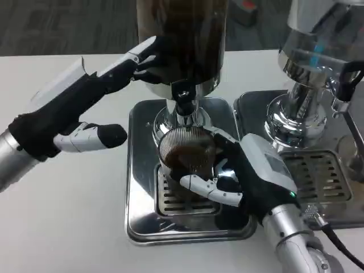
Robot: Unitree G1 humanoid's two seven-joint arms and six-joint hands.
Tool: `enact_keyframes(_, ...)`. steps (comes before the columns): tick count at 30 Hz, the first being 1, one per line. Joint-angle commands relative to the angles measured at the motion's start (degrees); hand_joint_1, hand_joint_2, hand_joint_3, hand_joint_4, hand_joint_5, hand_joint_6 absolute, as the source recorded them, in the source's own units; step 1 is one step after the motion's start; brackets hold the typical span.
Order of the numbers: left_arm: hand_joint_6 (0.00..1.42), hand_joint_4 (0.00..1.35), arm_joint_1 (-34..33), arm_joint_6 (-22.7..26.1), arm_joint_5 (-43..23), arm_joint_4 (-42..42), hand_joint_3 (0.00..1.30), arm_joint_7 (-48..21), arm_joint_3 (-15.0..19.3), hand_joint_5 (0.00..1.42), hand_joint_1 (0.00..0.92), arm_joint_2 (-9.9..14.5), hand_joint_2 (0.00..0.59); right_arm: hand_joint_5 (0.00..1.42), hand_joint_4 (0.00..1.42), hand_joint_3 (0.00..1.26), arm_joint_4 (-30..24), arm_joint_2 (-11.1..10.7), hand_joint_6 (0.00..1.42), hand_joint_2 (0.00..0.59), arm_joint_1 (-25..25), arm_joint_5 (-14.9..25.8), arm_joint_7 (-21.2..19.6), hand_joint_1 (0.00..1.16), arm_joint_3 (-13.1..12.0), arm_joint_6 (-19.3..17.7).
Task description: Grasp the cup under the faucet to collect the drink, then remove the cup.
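The right hand (242, 170) is gripping the cup (185, 156), with white-and-black fingers (207, 187) curling around its near side and the rest of the hand wrapping its right side. The cup is a clear ribbed one, sitting upright on the grille of the left drip tray (139, 187), directly under the black faucet (183, 96) of the dark drink dispenser (182, 40). Brown liquid is showing inside the cup, partway up. The left hand (94, 108) is hanging to the left of the dispenser, holding nothing, its fingers apart: the long upper fingers are reaching toward the dispenser's left wall, their tips at or just beside the glass, though contact cannot be told, while the thumb (94, 136) is pointing right, clear of the cup and over the table (62, 216) near the tray's left edge. A second dispenser (318, 51) with a chrome base is standing to the right on its own tray (324, 176), just beyond the right forearm, and its black tap (344, 79) is sitting at the far right.
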Motion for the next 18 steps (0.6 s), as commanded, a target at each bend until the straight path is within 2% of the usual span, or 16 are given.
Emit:
enact_keyframes(1,0.26,0.03,0.7,1.2,-1.4,-0.3,0.06,0.1,1.5,0.13,0.000,-0.4,0.005,0.46,0.32,0.20,-0.1,0.1,0.54,0.157,-0.4,-1.1,0.3,0.37,0.7,1.0)
enact_keyframes(10,0.28,0.06,1.2,3.3,-2.8,-0.4,0.07,-0.1,2.8,0.15,0.000,-0.8,0.018,0.46,0.30,0.18,-0.6,0.1,0.54,0.157,-0.4,-2.5,0.3,0.40,1.2,2.4)
enact_keyframes(18,0.30,0.12,2.3,4.5,-3.1,-0.3,0.09,-0.4,3.9,0.17,0.000,-0.8,0.040,0.54,0.36,0.24,-1.1,0.7,0.64,0.147,-0.1,-4.0,-0.9,0.39,1.5,3.7)
